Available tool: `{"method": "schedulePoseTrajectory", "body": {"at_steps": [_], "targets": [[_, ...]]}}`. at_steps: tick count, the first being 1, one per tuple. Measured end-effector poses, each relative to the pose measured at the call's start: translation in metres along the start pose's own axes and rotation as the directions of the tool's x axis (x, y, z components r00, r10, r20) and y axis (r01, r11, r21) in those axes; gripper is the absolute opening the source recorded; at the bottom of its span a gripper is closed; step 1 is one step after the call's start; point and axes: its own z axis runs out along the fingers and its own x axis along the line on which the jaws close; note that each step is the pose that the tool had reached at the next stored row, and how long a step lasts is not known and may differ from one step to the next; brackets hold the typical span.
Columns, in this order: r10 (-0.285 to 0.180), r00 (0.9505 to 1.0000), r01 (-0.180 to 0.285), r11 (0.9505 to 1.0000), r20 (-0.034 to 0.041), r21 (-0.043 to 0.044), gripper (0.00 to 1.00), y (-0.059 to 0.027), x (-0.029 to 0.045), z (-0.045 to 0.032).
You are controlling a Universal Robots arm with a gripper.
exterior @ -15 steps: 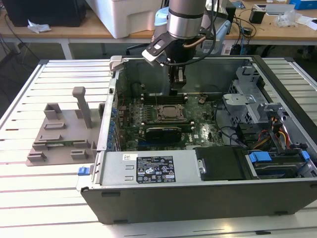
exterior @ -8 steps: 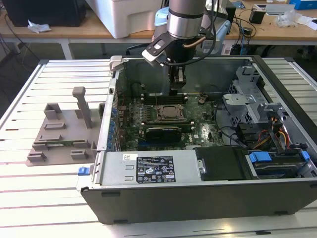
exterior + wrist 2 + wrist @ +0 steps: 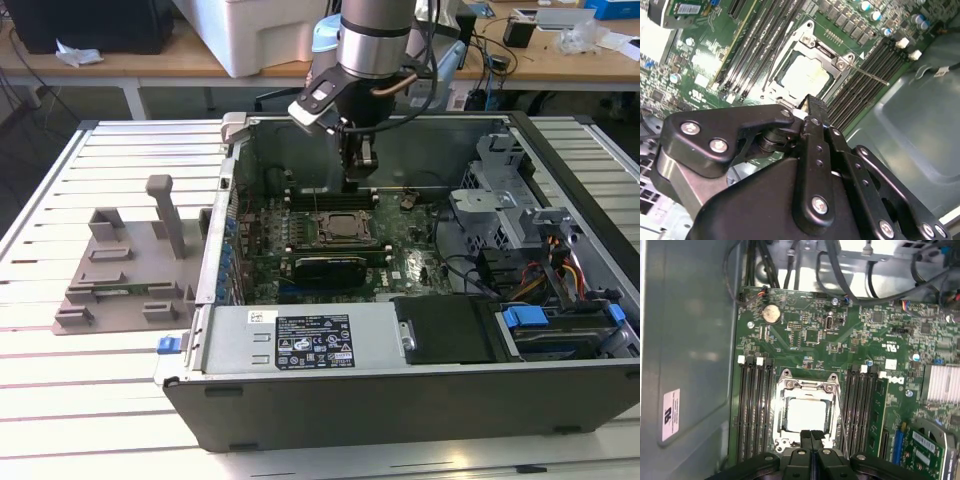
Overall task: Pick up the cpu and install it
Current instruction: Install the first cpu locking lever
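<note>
I read gripper point(image 3: 811, 435) pinched closed, holding nothing, just above cpu point(image 3: 807, 414) sitting in socket point(image 3: 805, 386). Exterior view adds grey fixture point(image 3: 120, 270) beside case point(image 3: 400, 400).

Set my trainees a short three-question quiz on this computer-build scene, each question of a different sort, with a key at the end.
1. True or false: the cpu lies inside the motherboard socket.
2. Multiple choice: in the first wrist view, the fingers of the gripper are
A. spread wide apart
B. shut together above the socket
C. clamped on a cable
3. Fill in the gap: the grey fixture sits on the slatted table to the exterior view's ___ of the computer case.

Key
1. True
2. B
3. left
</note>
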Motion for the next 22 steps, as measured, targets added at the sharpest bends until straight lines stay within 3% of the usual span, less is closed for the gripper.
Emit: {"method": "schedulePoseTrajectory", "body": {"at_steps": [4,7,9,11,16,20,22], "targets": [[-0.071,0.9975,0.071,0.9975,0.0039,0.0002,0.11,0.0,0.0,0.0],[-0.12,0.9927,0.12,0.9927,0.0065,0.0004,0.11,0.0,0.0,0.0],[-0.173,0.9849,0.173,0.9849,0.0094,0.0009,0.11,0.0,0.0,0.0],[-0.244,0.9696,0.244,0.9697,0.0133,0.0017,0.11,0.0,0.0,0.0],[-0.312,0.9499,0.312,0.95,0.017,0.0029,0.11,0.0,0.0,0.0],[-0.371,0.9285,0.371,0.9287,0.0202,0.004,0.11,0.0,0.0,0.0],[-0.391,0.9201,0.391,0.9204,0.0213,0.0045,0.11,0.0,0.0,0.0]]}}
